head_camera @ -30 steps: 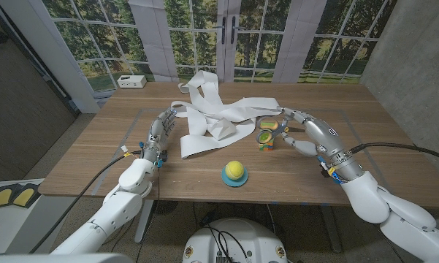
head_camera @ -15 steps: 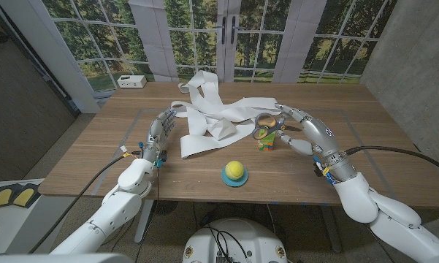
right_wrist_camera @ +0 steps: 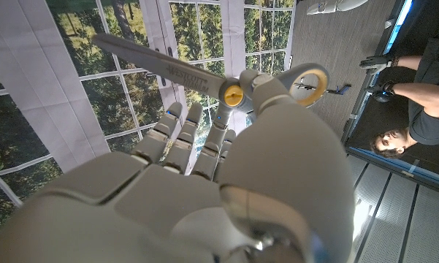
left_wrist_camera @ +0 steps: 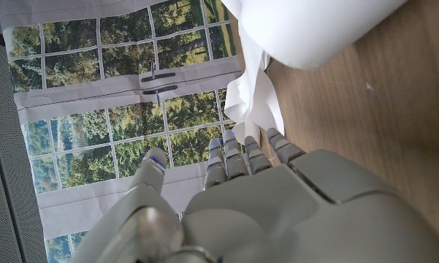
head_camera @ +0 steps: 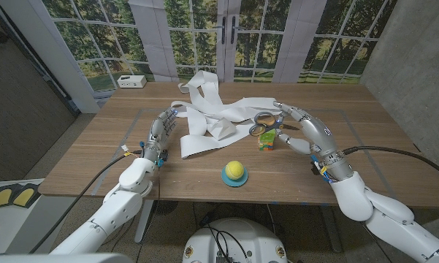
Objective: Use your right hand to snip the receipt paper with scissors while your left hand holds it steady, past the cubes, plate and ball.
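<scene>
The white receipt paper (head_camera: 218, 111) lies in loose loops across the middle and back of the table. My left hand (head_camera: 163, 128) reaches along the paper's left side, fingers stretched out above the table, short of its edge; in the left wrist view my left hand (left_wrist_camera: 257, 196) points at the paper (left_wrist_camera: 253, 109). My right hand (head_camera: 301, 130) grips scissors (head_camera: 261, 122) with yellow-and-grey handles, held just above the stacked coloured cubes (head_camera: 265, 144) and next to the paper's right side. In the right wrist view the scissors (right_wrist_camera: 177, 67) show over my right hand (right_wrist_camera: 182, 190), blades together.
A yellow-green ball (head_camera: 235, 170) sits on a small blue plate (head_camera: 235, 181) near the front edge, in front of the paper. A white box (head_camera: 132, 81) stands at the back left corner. A person (right_wrist_camera: 418, 111) shows in the right wrist view.
My right hand has carried the scissors a little left and up from over the cubes toward the paper. The left hand and paper have not moved.
</scene>
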Motion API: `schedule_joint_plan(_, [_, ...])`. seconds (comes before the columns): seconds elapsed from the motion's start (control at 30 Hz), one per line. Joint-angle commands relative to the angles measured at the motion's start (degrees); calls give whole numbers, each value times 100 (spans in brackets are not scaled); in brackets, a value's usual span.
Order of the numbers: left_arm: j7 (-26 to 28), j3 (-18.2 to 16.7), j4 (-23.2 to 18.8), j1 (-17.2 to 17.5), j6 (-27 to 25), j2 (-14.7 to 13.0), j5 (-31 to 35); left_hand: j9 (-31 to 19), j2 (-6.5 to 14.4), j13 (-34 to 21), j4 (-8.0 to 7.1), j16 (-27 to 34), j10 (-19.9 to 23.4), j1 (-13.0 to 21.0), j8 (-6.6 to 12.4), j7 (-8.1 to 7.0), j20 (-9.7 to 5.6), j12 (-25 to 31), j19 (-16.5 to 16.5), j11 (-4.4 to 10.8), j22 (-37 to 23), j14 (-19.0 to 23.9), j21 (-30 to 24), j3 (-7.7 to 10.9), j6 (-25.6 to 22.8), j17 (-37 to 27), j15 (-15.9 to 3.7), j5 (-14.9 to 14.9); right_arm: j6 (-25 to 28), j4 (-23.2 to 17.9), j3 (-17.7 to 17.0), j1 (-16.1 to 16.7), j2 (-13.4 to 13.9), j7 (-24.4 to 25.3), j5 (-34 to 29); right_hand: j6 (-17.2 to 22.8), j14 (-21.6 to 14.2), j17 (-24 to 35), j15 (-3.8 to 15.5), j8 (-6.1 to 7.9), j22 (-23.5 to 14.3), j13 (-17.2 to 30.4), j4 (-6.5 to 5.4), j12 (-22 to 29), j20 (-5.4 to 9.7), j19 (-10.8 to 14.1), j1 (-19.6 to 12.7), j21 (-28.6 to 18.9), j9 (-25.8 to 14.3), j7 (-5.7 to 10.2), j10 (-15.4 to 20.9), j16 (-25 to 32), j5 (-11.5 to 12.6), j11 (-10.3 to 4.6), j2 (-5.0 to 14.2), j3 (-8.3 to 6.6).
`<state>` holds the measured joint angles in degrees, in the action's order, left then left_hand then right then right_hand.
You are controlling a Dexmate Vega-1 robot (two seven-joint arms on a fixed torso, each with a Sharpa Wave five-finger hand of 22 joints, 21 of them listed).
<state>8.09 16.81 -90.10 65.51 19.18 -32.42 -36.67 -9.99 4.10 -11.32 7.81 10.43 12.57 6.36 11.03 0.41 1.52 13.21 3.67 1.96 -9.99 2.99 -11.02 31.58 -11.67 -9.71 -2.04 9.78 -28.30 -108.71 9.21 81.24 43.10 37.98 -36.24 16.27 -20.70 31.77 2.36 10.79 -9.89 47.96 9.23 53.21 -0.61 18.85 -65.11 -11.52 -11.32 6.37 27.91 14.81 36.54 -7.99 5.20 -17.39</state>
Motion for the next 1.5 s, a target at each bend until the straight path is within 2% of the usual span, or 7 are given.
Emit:
schedule_joint_plan(0.03, [-16, 45, 88, -93, -25, 48, -4, -14, 39, -13, -15, 8, 70, -18, 4, 19, 21, 32, 13, 12, -14, 34, -28, 31, -53, -19, -26, 6, -70, 125, 163, -198, 76, 78, 60, 38, -46, 30, 1115, 27, -7, 11, -4, 44, 27, 28, -439, -23, -31, 51, 347, -20, -33, -367, 436, 9])
schedule_joint_plan(0.63, [38, 70, 99, -117, -40, 76, 21, -14, 37, -15, -14, 7, 81, -20, -3, 22, 20, 27, 25, 10, -14, 47, -31, 33, -70, -20, -28, 6, -110, 153, 207, -269, 186, 123, 74, 574, -183, 38, 1112, 145, -5, -229, -15, 91, 100, 169, -573, -36, -41, 263, 438, -76, -157, -363, 428, 104])
schedule_joint_plan(0.77, [44, 78, 94, -111, -33, 87, 24, -14, 36, -15, -14, 7, 86, -20, 0, 17, 17, 27, 27, 19, -14, 51, -31, 34, -86, -20, -33, 6, -71, 105, 181, -227, 208, 140, 31, 617, -198, 33, 1114, 146, -5, -256, -20, 92, 109, 186, -584, -37, -42, 248, 427, -89, -171, -355, 425, 117])
schedule_joint_plan(0.9, [42, 90, 92, -104, -33, 93, 25, -14, 34, -15, -13, 8, 98, -21, -2, 15, 20, 30, 36, 17, -14, 56, -34, 34, -89, -21, -26, 6, -78, 69, 152, -187, 244, 153, 13, 844, -258, 46, 1120, 173, -7, -332, -33, 96, 116, 189, -611, -24, -36, 237, 360, -103, -219, -329, 423, 163])
schedule_joint_plan(1.1, [50, 97, 79, -84, -40, 90, 27, -14, 34, -16, -12, 7, 107, -20, 1, 10, 19, 30, 40, 20, -14, 60, -34, 36, -109, -21, -34, 6, -11, -22, 100, -108, 325, 69, -19, 1601, -304, 129, 1125, 247, -16, -217, -74, 246, 175, 133, -721, 3, -12, 443, 19, -164, -266, -277, 519, 155])
schedule_joint_plan(1.3, [52, 99, 80, -78, -44, 90, 23, -14, 35, -17, -10, 5, 110, -18, -4, 12, 21, 27, 41, 24, -14, 59, -33, 39, -110, -21, -31, 6, -10, -41, 89, -73, 351, 8, 31, 1920, -295, 183, 1125, 262, -18, -129, -108, 320, 156, 106, -744, 9, -6, 397, -113, -190, -254, -287, 544, 113])
schedule_joint_plan(1.5, [53, 113, 101, -86, -58, 108, 13, -15, 34, -17, -9, 6, 107, -18, -8, 3, 44, 23, 43, 23, -15, 66, -33, 40, -112, -21, -33, 6, -125, 27, 122, -115, 322, -36, 196, 2220, -458, 299, 1128, 228, -26, 26, -145, 430, 98, 238, -763, -41, 2, 368, -307, -134, -224, -273, 568, 45])
